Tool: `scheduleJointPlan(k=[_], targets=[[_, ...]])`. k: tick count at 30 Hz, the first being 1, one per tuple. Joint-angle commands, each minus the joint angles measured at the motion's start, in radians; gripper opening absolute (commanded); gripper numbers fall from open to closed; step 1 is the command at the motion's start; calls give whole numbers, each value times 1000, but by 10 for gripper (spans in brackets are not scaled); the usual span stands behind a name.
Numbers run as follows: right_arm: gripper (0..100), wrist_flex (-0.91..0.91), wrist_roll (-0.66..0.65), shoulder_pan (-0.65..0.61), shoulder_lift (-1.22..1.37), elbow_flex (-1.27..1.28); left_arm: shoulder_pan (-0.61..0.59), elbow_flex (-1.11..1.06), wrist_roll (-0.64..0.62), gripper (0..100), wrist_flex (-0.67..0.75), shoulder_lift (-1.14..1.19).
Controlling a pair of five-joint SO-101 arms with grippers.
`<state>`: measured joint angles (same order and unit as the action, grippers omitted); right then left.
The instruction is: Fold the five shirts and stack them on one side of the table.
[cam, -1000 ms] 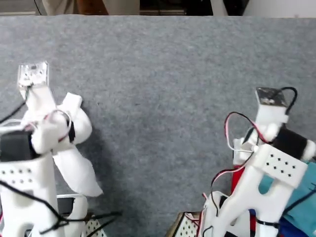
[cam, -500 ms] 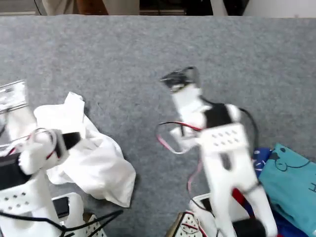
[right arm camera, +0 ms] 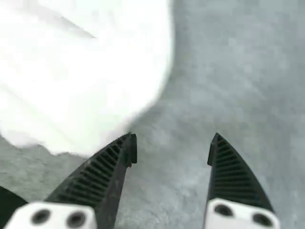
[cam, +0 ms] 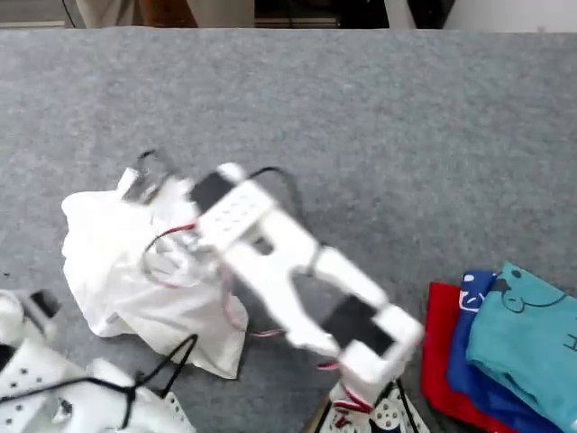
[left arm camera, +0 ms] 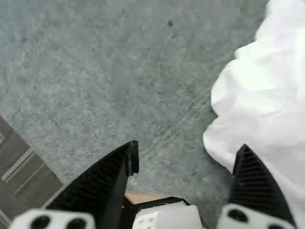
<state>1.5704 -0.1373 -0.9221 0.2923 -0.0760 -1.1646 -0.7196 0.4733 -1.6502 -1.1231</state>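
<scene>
A crumpled white shirt (cam: 135, 271) lies on the left part of the grey table (cam: 379, 117). My right arm reaches across from the front centre, and its gripper (cam: 144, 173) hovers over the shirt's right edge. In the right wrist view that gripper (right arm camera: 174, 138) is open, with the white shirt (right arm camera: 81, 67) just ahead of one finger and nothing held. My left arm (cam: 45, 379) is drawn back at the front left corner. Its gripper (left arm camera: 188, 148) is open and empty over bare table, with the white shirt (left arm camera: 267, 95) beside one finger.
Folded shirts are stacked at the front right: a teal one (cam: 527, 338) on top, then blue (cam: 469, 361), then red (cam: 437, 347). The table's edge and the floor (left arm camera: 19, 167) appear in the left wrist view.
The right arm swung from the right side across to the white shirt, uncovering the stack. The left arm let the shirt drop and pulled back to the front left corner.
</scene>
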Motion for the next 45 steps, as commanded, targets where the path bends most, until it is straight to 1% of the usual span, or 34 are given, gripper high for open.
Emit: scheduleJointPlan(k=[1,4,6,8,11,13,16,20,24,28,31,33,34,37,42,45], targets=[[253,66,14,-74,165,-214,-135,-86,63,239,132,-25],[252,117,14,-82,314,-361,-219,-126,64,167,201,-48],[226,160,14,-77,403,-461,-262,-141,66,130,222,-64],[149,204,12,-54,479,-555,-293,-160,66,100,244,-79],[0,212,14,-2,550,-650,-316,-187,68,82,279,-97],[28,212,14,38,561,-673,-318,-203,68,82,298,-108],[3,213,15,107,549,-684,-316,-210,68,82,296,-125],[5,213,12,223,469,-676,-302,-213,66,82,293,-140],[5,210,6,366,401,-682,-250,-270,66,81,296,-140],[5,195,6,509,389,-680,-183,-331,66,81,292,-140],[8,150,6,608,403,-674,-97,-350,63,82,292,-140],[8,110,6,665,430,-682,-9,-351,57,82,288,-139],[8,81,6,684,447,-682,44,-351,34,82,288,-133],[8,2,8,713,515,-679,238,-351,-77,83,290,-133],[8,-75,11,717,610,-682,624,-353,-278,83,298,-130],[8,-112,6,737,636,-688,810,-373,-298,83,356,-130]])
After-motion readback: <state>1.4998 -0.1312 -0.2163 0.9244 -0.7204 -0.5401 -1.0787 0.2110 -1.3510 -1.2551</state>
